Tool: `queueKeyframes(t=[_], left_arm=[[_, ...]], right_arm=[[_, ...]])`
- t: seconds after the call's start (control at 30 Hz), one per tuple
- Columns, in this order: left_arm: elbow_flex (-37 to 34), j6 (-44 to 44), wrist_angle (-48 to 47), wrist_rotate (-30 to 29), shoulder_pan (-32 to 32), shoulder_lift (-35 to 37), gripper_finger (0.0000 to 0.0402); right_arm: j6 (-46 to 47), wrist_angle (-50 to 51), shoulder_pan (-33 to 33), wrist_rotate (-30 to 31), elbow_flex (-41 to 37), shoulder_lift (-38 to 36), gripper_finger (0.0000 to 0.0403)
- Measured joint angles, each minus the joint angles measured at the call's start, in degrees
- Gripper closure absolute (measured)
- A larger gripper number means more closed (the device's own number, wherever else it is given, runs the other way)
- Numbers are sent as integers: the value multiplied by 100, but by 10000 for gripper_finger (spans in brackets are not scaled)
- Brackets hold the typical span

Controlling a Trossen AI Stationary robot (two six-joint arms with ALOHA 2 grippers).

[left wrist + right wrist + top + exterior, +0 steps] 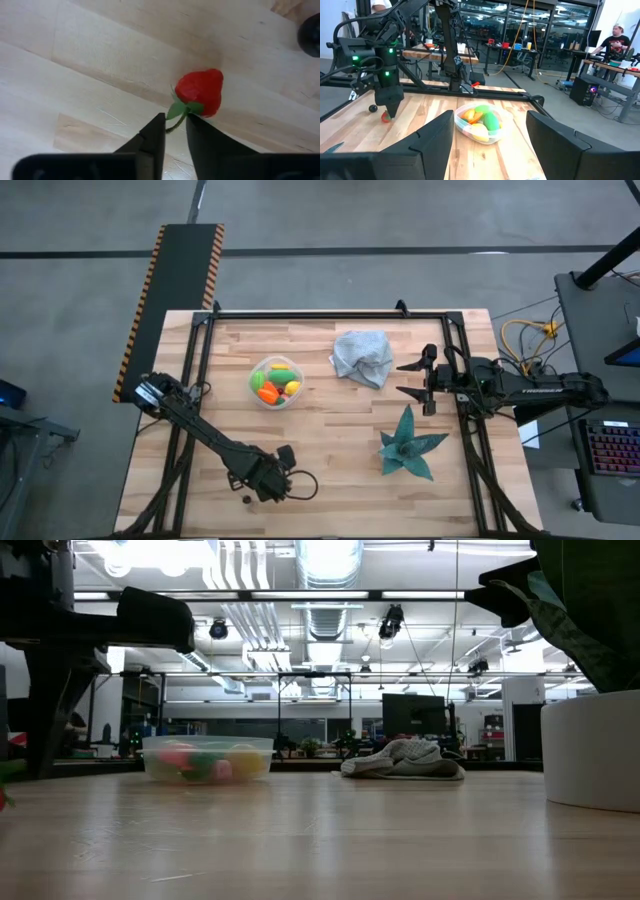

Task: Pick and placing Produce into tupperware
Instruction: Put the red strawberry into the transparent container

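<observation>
We see the left gripper [175, 131] nearly closed, pinching the red strawberry [201, 91] by its green stem for lifting, well apart from the tupperware [274, 381]; right gripper [415, 380] waits open near the grey cloth.

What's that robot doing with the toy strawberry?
The left gripper is down at the near edge of the table, its fingers closing around the green stem of a red toy strawberry that lies on the wood. A small dark ball sits close by. The tupperware in the middle already holds several colourful toy fruits. The right gripper waits open beside the grey cloth.
</observation>
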State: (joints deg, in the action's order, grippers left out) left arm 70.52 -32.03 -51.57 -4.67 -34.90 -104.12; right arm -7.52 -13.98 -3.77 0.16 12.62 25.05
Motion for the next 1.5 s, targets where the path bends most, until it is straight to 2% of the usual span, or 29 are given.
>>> queueKeyframes(t=[0.27, 0.5, 0.67, 0.97, 1.07, 1.17, 1.37, 1.5], left_arm=[[-2, 6, 10, 2, -10, -153, 397], [-2, 16, 0, -67, -10, -243, 401], [9, 11, 2, -610, -14, -236, 401], [72, 15, 4, -1100, 7, -209, 401], [97, 137, -7, -1473, 19, -167, 401], [123, 469, -118, -2114, 96, -93, 401], [171, 1485, -521, -3734, 416, 148, 401], [151, 2425, -1075, -4294, 800, 241, 402]], right_arm=[[-1, 0, 0, 0, 0, 1, 161], [-1, 0, 0, 0, 0, 1, 161], [-1, 1, 0, 0, 0, 1, 161], [-1, 2, -1, 0, 0, 1, 161], [-1, 0, 0, 1, 0, 1, 161], [-1, 1, -1, 0, 0, 0, 161], [1, 2, 0, 0, 0, 1, 161], [1, 0, 0, 1, 0, 1, 161]])
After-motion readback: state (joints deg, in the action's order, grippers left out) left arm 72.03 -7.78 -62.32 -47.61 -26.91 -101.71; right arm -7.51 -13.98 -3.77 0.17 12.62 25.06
